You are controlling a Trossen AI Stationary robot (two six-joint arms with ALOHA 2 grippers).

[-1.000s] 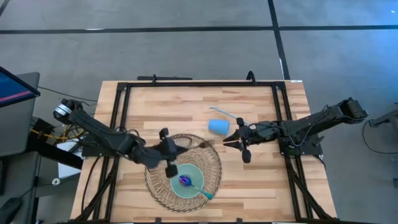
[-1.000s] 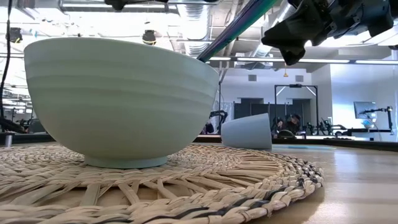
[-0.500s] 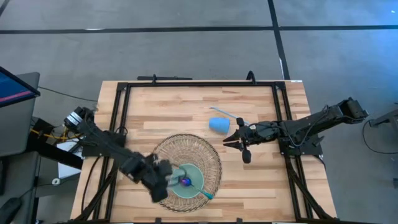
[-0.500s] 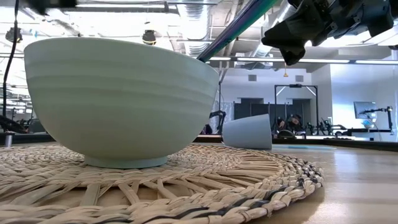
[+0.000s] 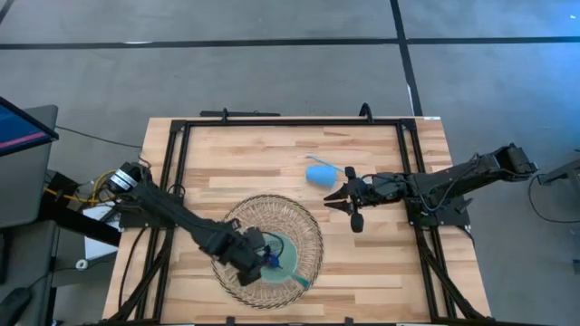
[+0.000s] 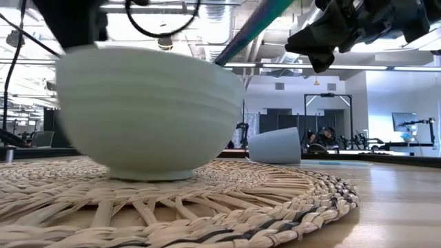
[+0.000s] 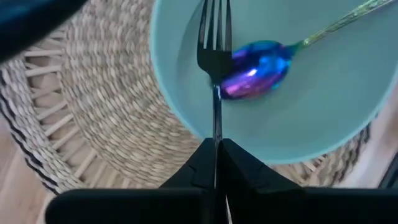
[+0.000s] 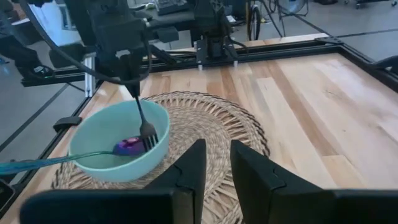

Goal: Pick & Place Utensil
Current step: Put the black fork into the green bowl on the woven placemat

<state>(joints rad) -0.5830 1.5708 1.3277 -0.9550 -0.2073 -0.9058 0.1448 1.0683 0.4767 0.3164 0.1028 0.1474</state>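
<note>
A pale teal bowl (image 5: 283, 263) (image 8: 102, 134) stands on a round woven mat (image 5: 304, 226). An iridescent spoon (image 7: 258, 68) lies in it, head on the bowl's floor and teal handle (image 8: 37, 163) over the rim. My left gripper (image 5: 252, 252) (image 7: 216, 146) hovers above the bowl, shut on a dark fork (image 8: 144, 121). My right gripper (image 5: 337, 201) (image 8: 217, 165) hangs open above bare table to the right of the mat. A light blue cup (image 5: 319, 174) (image 6: 275, 146) lies on its side just beyond it. My left gripper pinches the fork's handle (image 7: 216, 124) between its two fingers, coming from above and pointing down. The fork hangs below the fingers, a little slanted. Its tines (image 7: 214, 37) sit inside the bowl beside the spoon's head; whether they touch the bowl or the spoon I cannot tell.
A thin light blue stick (image 5: 324, 164) lies on the table by the cup. A black metal frame (image 5: 290, 122) runs around the wooden table top. Bare wood (image 5: 236, 154) stretches across the far half and to the right of the mat.
My left gripper has moved from the mat's far edge toward the near edge and down over the bowl, bringing the fork's tines into it. In the low view the bowl has shifted a little toward the table's right and shows blurred.
</note>
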